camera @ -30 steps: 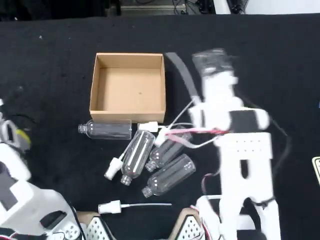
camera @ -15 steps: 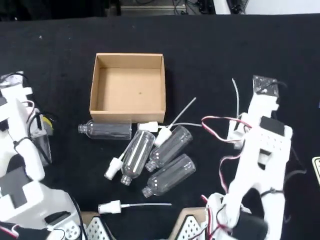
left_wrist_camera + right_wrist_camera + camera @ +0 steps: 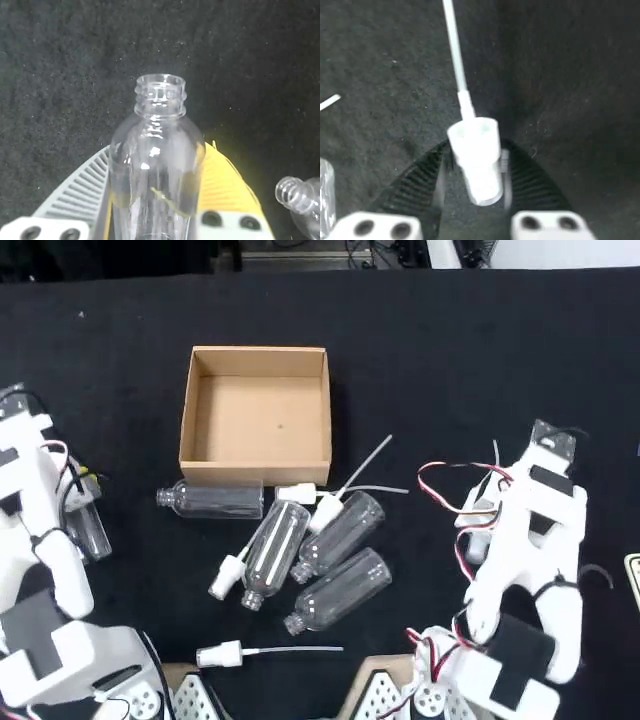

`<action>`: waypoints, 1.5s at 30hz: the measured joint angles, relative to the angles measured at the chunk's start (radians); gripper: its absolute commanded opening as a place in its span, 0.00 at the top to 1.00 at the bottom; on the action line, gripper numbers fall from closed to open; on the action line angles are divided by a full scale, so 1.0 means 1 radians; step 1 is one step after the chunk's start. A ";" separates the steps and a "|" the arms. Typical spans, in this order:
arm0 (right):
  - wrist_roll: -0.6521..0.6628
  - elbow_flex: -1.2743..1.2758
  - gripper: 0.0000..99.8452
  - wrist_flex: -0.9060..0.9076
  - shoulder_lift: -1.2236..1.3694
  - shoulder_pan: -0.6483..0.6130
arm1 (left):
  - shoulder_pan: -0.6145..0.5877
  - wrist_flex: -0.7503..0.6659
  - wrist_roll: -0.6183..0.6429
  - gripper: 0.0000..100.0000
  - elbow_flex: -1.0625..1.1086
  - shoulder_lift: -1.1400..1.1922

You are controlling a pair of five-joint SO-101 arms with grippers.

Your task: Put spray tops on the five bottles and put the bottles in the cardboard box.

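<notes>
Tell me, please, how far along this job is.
Done: nothing; the cardboard box is empty. In hand: the left gripper holds an uncapped bottle, the right gripper a spray top. Left: joining these, capping the four bottles lying on the table, boxing all five.

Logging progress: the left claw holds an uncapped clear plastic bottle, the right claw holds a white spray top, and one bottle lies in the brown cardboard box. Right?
The high view shows no bottle in the brown cardboard box; four clear plastic bottles lie on the black table outside it. The left claw with its uncapped bottle and the right claw with its white spray top are as stated.
</notes>
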 measured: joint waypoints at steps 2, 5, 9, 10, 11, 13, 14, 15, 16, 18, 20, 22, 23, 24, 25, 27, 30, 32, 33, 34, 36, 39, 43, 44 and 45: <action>-0.020 0.000 0.71 0.000 0.020 0.000 | 0.000 -0.057 0.008 0.97 0.072 -0.046; -0.015 -0.044 0.72 0.006 0.028 0.000 | 0.005 -0.138 0.015 0.97 0.195 -0.137; 0.100 -0.169 0.72 0.098 0.028 0.000 | 0.014 -0.189 0.038 0.97 0.316 -0.244; 0.149 -0.204 0.72 0.126 0.028 0.000 | 0.014 -0.189 0.044 0.97 0.327 -0.264; 0.221 -0.233 0.72 0.150 0.028 0.000 | 0.015 -0.190 0.051 0.97 0.336 -0.278; 0.379 -0.275 0.72 0.198 0.028 0.000 | 0.015 -0.195 0.064 0.97 0.339 -0.290; 0.473 -0.287 0.72 0.216 0.028 0.000 | 0.015 -0.195 0.072 0.97 0.339 -0.293; 0.575 -0.292 0.72 0.233 0.028 0.000 | 0.015 -0.198 0.080 0.97 0.339 -0.293; 0.686 -0.293 0.72 0.247 0.028 0.000 | 0.015 -0.201 0.086 0.97 0.339 -0.293; 0.934 -0.293 0.72 0.273 0.028 0.000 | 0.015 -0.201 0.089 0.97 0.339 -0.293; 1.204 -0.293 0.72 0.284 0.028 0.002 | 0.015 -0.201 0.089 0.97 0.339 -0.288; 1.479 -0.287 0.72 0.292 0.028 0.028 | 0.015 -0.204 0.089 0.97 0.339 -0.276; 1.614 -0.278 0.72 0.292 0.028 0.048 | 0.015 -0.204 0.089 0.97 0.339 -0.269; 1.740 -0.265 0.72 0.293 0.028 0.063 | 0.015 -0.204 0.089 0.97 0.339 -0.261; 1.861 -0.250 0.72 0.293 0.028 0.075 | 0.015 -0.206 0.089 0.97 0.339 -0.252; 2.055 -0.226 0.72 0.293 0.028 0.086 | 0.015 -0.207 0.089 0.97 0.339 -0.233; 2.222 -0.209 0.72 0.293 0.028 0.089 | 0.015 -0.207 0.089 0.97 0.339 -0.215; 2.262 -0.204 0.72 0.292 0.028 0.089 | 0.015 -0.207 0.089 0.97 0.339 -0.206; 2.274 -0.195 0.72 0.285 0.028 0.089 | 0.015 -0.207 0.089 0.97 0.339 -0.206; 2.285 -0.183 0.71 0.269 0.028 0.089 | 0.015 -0.207 0.089 0.97 0.339 -0.206; 2.297 -0.149 0.71 0.212 0.028 0.089 | 0.015 -0.207 0.089 0.97 0.339 -0.206; 2.305 -0.077 0.72 0.109 0.028 0.089 | 0.015 -0.207 0.089 0.97 0.339 -0.206; 2.305 0.040 0.72 -0.052 0.028 0.089 | 0.015 -0.207 0.089 0.97 0.339 -0.206; 2.305 0.063 0.73 -0.091 0.028 0.089 | 0.015 -0.207 0.089 0.97 0.339 -0.206; 2.305 0.086 0.76 -0.126 0.028 0.089 | 0.015 -0.207 0.089 0.97 0.339 -0.206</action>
